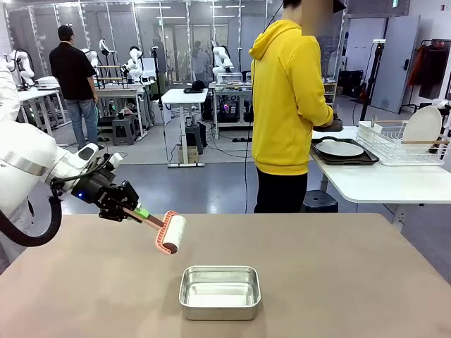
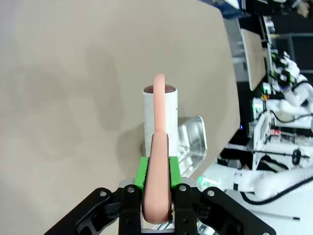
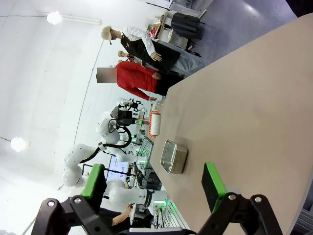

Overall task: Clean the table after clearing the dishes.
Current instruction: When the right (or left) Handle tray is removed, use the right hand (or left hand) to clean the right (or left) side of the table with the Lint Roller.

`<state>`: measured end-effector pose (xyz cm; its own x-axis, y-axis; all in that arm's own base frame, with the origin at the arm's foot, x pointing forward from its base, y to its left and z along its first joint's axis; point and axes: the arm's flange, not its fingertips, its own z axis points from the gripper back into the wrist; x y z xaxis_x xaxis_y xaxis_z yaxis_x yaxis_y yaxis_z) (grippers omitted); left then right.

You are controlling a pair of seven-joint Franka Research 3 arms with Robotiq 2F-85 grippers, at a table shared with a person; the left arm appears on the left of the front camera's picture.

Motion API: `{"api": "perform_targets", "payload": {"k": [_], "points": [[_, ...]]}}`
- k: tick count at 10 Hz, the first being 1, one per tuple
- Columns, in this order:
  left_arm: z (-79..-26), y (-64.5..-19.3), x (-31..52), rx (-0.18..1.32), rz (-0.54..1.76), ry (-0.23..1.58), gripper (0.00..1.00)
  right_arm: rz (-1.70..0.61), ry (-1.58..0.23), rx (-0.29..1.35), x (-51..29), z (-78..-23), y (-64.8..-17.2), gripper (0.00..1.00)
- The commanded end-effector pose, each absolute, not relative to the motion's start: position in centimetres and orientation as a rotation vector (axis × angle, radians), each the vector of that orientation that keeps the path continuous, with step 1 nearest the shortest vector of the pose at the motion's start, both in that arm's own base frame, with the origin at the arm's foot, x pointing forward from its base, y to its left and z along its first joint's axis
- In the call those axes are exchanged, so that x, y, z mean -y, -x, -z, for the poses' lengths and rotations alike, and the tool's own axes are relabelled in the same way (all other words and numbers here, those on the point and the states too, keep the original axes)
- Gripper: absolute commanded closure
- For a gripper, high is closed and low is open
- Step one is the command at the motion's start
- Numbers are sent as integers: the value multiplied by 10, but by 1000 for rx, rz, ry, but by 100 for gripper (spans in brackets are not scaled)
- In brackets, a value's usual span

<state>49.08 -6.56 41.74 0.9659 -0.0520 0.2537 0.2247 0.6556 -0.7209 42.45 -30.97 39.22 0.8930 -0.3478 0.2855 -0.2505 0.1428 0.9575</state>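
My left gripper [image 1: 132, 208] is shut on the pink handle of a lint roller [image 1: 170, 232], whose white roll hangs low over the brown table [image 1: 338, 274] at its far left. Whether the roll touches the top I cannot tell. In the left wrist view the handle [image 2: 157, 186] sits between the green pads, with the roll [image 2: 159, 115] ahead. The dishes are on the white side table: a white plate [image 1: 340, 148] on a dark tray [image 1: 368, 159], and another plate [image 1: 423, 127] in a wire rack. My right gripper [image 3: 152, 172] is open and holds nothing, off the table's side.
A small steel pan [image 1: 220, 291] stands on the table near the front middle, just right of the roller. A person in a yellow hoodie [image 1: 285, 105] stands at the far edge, turned toward the side table [image 1: 380, 184].
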Motion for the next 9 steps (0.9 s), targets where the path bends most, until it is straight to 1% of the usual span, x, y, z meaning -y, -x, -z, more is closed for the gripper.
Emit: {"api": "perform_targets", "payload": {"k": [1, 2, 3, 7, 8, 9], "points": [[-418, -492, 71, 257, 115, 814, 79, 65, -1440, 493, 309, -395, -423, 0], [-425, -494, 78, 261, 151, 853, 79, 65, -1440, 493, 309, -395, -423, 0], [-414, -493, 63, 232, 137, 825, 79, 65, -1440, 493, 309, -395, -423, 0], [-414, -494, 66, 232, 140, 826, 79, 65, -1440, 493, 309, -395, -423, 0], [-406, -501, 64, 187, 150, 846, 79, 65, -1440, 493, 309, -395, -423, 0], [-395, -508, 60, 191, 127, 835, 79, 65, -1440, 493, 309, -395, -423, 0]]}}
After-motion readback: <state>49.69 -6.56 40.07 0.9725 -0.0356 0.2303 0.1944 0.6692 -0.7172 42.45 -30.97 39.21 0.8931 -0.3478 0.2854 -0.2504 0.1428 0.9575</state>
